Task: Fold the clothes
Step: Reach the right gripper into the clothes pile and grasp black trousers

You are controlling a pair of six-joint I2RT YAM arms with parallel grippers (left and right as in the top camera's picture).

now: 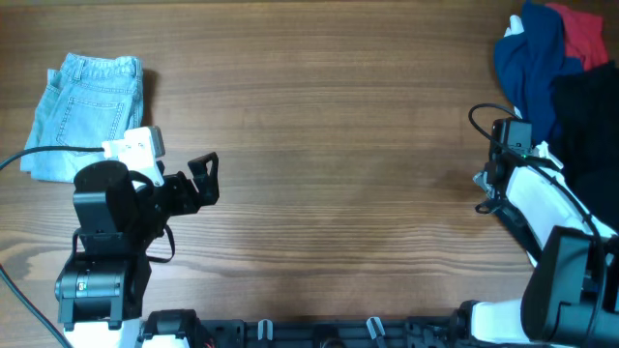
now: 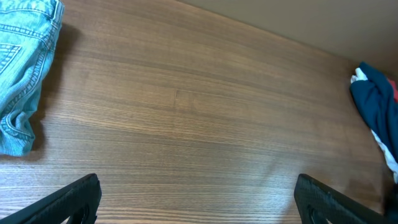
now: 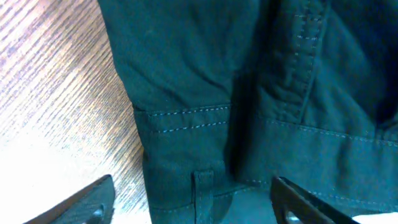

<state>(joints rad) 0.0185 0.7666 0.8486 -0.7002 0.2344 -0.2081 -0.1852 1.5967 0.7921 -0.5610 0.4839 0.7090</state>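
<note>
Black garment (image 3: 205, 93), pale stitched seams, maybe belt loop, beneath right claw (image 3: 191, 190), jaws apart; left claw (image 2: 198, 190) likewise apart.

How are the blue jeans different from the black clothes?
The jeans are light blue; the black garment is very dark. The jeans lie folded flat, alone on the left; the black garment sits heaped against a navy garment on the right. Both are cloth lying on the wooden table.
</note>
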